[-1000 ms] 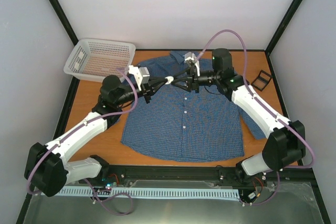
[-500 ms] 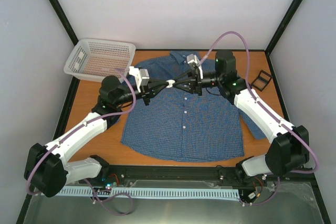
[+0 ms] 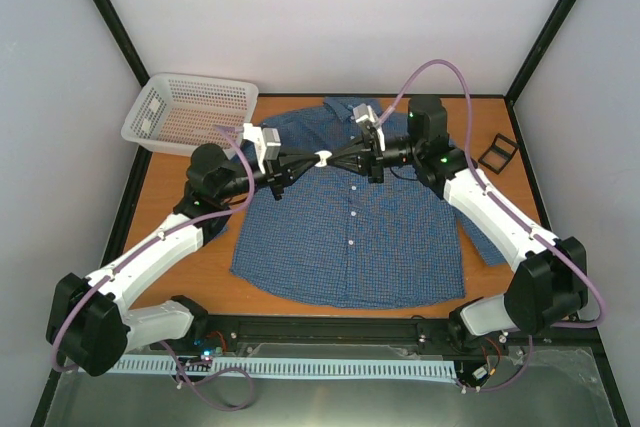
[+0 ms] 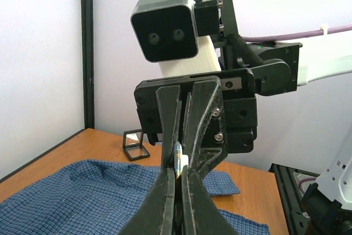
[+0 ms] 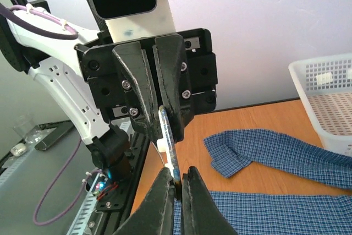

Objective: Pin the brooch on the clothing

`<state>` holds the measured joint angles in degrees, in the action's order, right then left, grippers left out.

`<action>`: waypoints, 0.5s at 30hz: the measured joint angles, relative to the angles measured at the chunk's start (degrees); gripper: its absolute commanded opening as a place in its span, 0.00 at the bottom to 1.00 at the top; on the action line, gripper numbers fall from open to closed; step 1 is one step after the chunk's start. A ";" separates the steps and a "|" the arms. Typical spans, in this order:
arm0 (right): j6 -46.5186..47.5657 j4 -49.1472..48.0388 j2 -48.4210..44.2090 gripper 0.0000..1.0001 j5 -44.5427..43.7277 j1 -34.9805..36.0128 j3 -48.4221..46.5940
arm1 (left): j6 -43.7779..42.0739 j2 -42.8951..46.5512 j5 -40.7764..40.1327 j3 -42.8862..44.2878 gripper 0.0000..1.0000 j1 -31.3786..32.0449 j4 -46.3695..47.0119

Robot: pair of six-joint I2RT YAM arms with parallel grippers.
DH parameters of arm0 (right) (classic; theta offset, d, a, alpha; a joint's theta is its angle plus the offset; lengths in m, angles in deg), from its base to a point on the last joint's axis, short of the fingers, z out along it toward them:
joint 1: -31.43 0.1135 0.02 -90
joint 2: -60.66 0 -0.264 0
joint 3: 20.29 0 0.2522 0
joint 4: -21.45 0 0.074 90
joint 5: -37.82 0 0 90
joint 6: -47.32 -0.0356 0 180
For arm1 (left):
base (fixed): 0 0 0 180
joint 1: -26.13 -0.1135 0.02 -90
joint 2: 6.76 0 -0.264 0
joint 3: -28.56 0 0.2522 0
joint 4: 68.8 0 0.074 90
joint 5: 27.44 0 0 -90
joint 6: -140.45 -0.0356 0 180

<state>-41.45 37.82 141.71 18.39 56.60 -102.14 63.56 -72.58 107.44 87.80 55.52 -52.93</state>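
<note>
The blue checked shirt [image 3: 350,237] lies flat on the table, buttons up. My two grippers meet tip to tip in the air above its chest. The brooch [image 3: 321,158] is a thin disc held edge-on between them, with a small white piece on one face. In the left wrist view my left gripper [image 4: 179,171] is shut on the lower edge of the brooch [image 4: 180,162], with the right gripper's fingers closed on it from above. In the right wrist view my right gripper [image 5: 177,175] pinches the lower edge of the brooch [image 5: 168,141].
A white plastic basket [image 3: 190,112] stands at the back left; it also shows in the right wrist view [image 5: 324,97]. A small black hinged box [image 3: 497,152] lies open at the back right, seen also in the left wrist view [image 4: 135,144]. The shirt's sleeve [image 5: 275,152] spreads over the wooden table.
The right gripper's fingers have narrowed onto the brooch and its wrist has turned. Both grippers have risen slightly and lined up tip to tip.
</note>
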 measured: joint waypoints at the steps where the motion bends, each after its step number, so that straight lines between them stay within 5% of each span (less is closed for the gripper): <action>1: -0.02 -0.28 -0.02 0.03 0.00 0.00 0.02 | 0.52 0.00 0.02 0.02 0.04 -0.04 0.17; 11: 7.82 5.75 -2.73 0.03 -2.01 -0.02 -0.17 | 2.36 0.59 2.19 2.25 0.68 -1.03 -6.82; 15: 17.05 15.76 -2.80 0.03 -2.27 -0.02 -3.39 | 0.22 3.50 2.62 3.37 0.75 -3.82 -16.55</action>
<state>-24.40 53.58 138.92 16.12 56.58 -105.53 63.78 -69.08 110.06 91.16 51.69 -69.48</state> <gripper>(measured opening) 0.027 0.718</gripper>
